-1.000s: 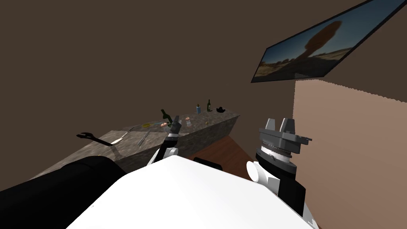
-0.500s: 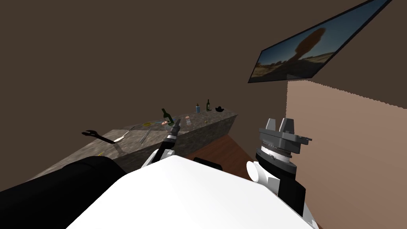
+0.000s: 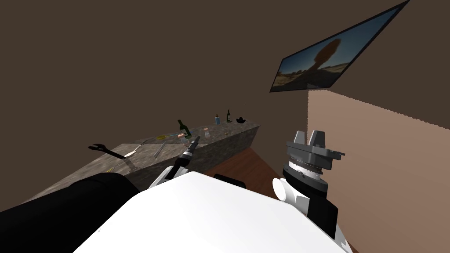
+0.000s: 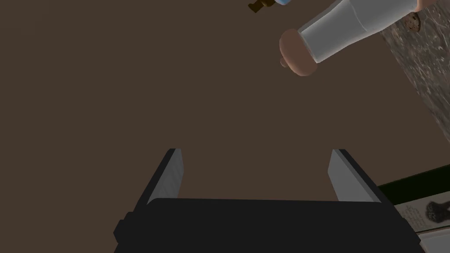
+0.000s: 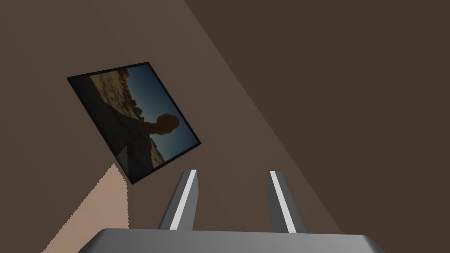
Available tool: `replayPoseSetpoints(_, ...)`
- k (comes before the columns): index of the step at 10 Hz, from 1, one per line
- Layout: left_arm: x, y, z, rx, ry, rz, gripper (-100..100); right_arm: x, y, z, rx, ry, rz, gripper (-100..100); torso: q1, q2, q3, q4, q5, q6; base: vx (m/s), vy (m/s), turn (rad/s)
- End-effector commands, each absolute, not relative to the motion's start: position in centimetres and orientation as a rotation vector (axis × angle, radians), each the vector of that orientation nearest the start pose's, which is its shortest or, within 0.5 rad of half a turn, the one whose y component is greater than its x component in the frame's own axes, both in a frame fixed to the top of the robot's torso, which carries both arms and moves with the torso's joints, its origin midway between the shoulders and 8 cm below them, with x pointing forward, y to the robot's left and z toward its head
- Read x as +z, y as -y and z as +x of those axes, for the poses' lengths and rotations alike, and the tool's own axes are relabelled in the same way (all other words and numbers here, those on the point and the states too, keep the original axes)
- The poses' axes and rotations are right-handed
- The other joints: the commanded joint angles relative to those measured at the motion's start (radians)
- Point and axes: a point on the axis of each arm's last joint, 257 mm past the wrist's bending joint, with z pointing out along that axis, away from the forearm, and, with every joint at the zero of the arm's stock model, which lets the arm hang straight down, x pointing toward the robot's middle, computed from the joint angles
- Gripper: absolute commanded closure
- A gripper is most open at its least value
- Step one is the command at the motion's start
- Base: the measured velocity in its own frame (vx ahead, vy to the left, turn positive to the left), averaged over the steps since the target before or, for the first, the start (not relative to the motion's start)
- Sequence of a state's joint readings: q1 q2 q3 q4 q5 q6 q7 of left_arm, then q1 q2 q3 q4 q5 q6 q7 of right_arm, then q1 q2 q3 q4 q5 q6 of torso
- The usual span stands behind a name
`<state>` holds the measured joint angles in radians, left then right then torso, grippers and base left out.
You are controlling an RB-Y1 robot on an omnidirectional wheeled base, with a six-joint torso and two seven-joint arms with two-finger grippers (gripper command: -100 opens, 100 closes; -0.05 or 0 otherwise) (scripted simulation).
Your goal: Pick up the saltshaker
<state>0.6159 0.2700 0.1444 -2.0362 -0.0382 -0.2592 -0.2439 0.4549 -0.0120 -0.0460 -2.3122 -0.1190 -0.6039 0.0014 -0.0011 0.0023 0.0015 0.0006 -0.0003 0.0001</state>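
Saltshaker (image 4: pixel 351 30) sits on the speckled surface (image 4: pixel 422 83), ahead of my open left tool (image 4: pixel 255 151) but off to one side. I should line up first, then squeeze its middle gently.

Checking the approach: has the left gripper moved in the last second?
Yes. Against the green bottle on the counter, the left gripper, open, has shifted slightly towards the saltshaker. It is not yet around it.

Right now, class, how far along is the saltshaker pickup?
Done: left gripper is at the counter, fingers open. In hand: nothing; the shaker sits beyond them, off to one side, untouched. Left: line up, close, lift.
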Motion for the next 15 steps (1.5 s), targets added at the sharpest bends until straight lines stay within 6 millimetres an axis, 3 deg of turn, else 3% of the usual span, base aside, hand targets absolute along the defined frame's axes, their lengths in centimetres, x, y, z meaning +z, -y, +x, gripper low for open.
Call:
replayPoseSetpoints(1,-18.5,-38.7,36.1,-0.605,-1.331,-0.698,-100,7.1,29.8,31.4,1.381,-0.421,0.570,0,0.000,0.000,0.000,0.000,0.000,0.000,-0.010,-0.022,-0.054)
replayPoseSetpoints(10,-25.6,-44.0,35.1,-0.263,-1.644,-0.505,-100,7.1,29.8,31.4,1.381,-0.421,0.570,0,0.002,-0.006,-0.003,-0.001,0.000,0.000,0.030,-0.006,-0.072)
replayPoseSetpoints(15,-27.4,-46.0,35.5,-0.097,-1.768,-0.330,-100,7.1,29.8,31.4,1.380,-0.421,0.570,0,0.004,-0.011,-0.007,-0.002,0.001,0.000,0.123,0.036,-0.106)
